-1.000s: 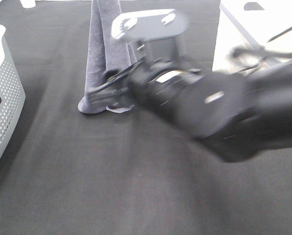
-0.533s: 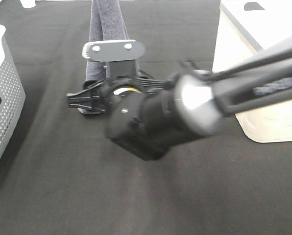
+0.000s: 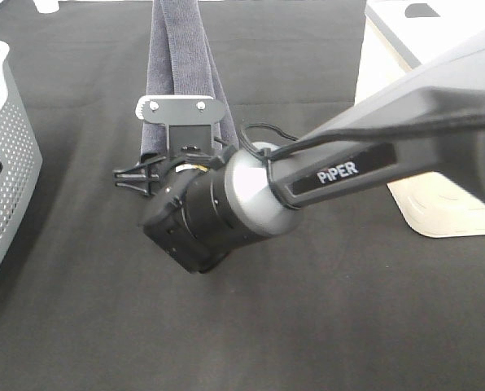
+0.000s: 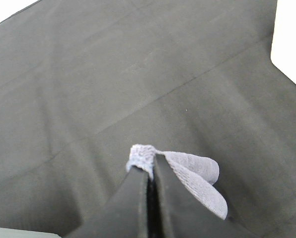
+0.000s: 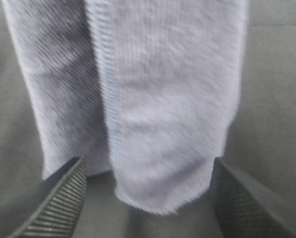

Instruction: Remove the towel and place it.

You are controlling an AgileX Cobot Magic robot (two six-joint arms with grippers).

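Observation:
The grey-lavender towel (image 3: 173, 57) hangs down in a long fold from above the top of the exterior view. My left gripper (image 4: 150, 166) is shut on the towel's top edge (image 4: 192, 173) and holds it high above the black table; this gripper is out of the exterior view. My right gripper (image 3: 141, 171) is open at the towel's lower end. In the right wrist view the towel (image 5: 158, 99) hangs between the two ribbed fingers (image 5: 63, 198), with its bottom hem just in front of the gripper (image 5: 149, 163).
A grey perforated basket (image 3: 6, 163) stands at the left edge. A white box (image 3: 421, 106) stands at the right and also shows in the left wrist view (image 4: 292, 44). The black table covering (image 3: 308, 326) spreads under everything.
My right arm has swung left and settled, and its open gripper now sits around the towel's lower end. The towel still hangs from the left gripper.

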